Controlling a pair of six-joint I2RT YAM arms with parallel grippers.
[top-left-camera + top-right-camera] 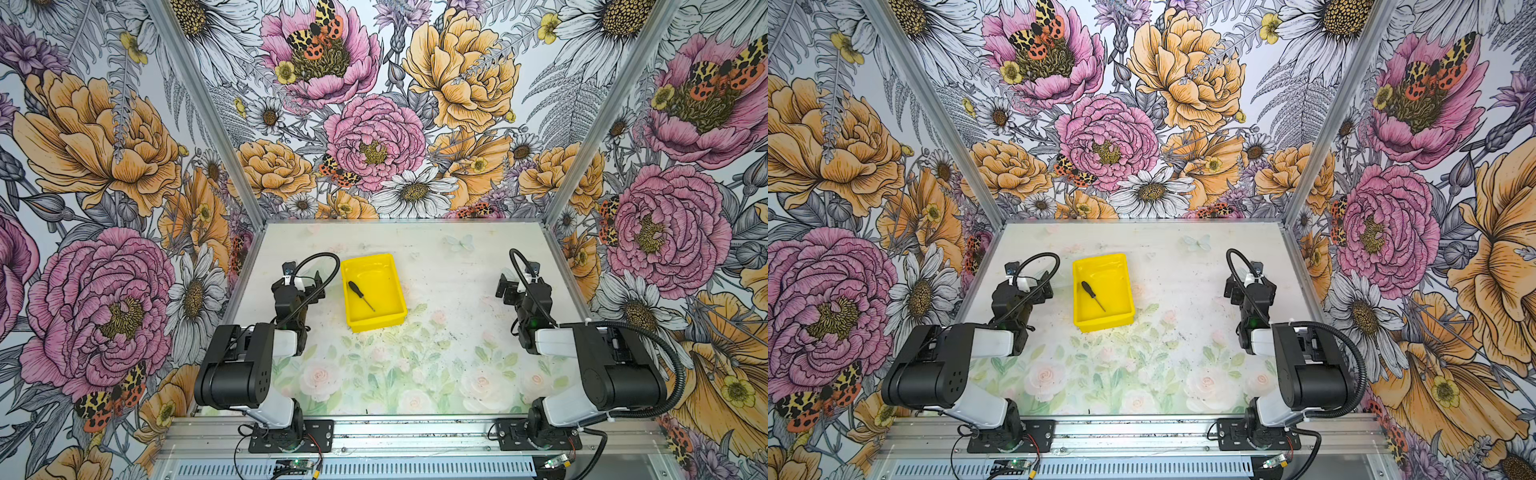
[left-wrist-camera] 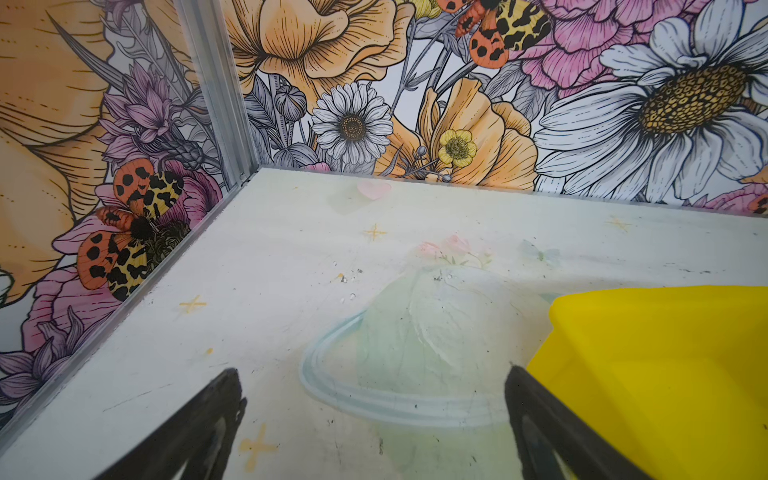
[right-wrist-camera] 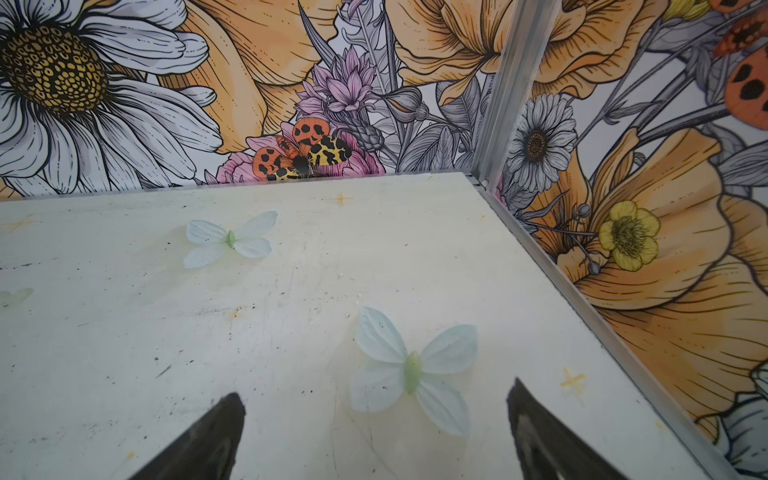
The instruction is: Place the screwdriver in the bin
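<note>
Screwdriver: the screwdriver (image 1: 360, 295) lies flat on the floor of the bin. It is slanted, with the black handle toward the far-left corner and the shaft tip toward the near right. Nothing touches it.
Bin: the yellow bin (image 1: 376, 324) sits on the table (image 1: 457, 286), left of centre and just beside the left arm.
Task standing: judged from this layout, the placing looks done (the tool is wholly inside the rim).
Left claw: the left claw (image 2: 374, 370) is spread wide and empty over bare table, with the bin's wall close by one finger. It is probably parked there so it cannot nudge the bin.
Right claw: the right claw (image 3: 376, 388) is likewise released and grips nothing. It is well apart from the bin, above a printed butterfly (image 3: 411, 370).
Arm pose: both arms are folded low near their bases, with elbows back and wrists aimed toward the far wall, which looks like a rest stance.
</note>
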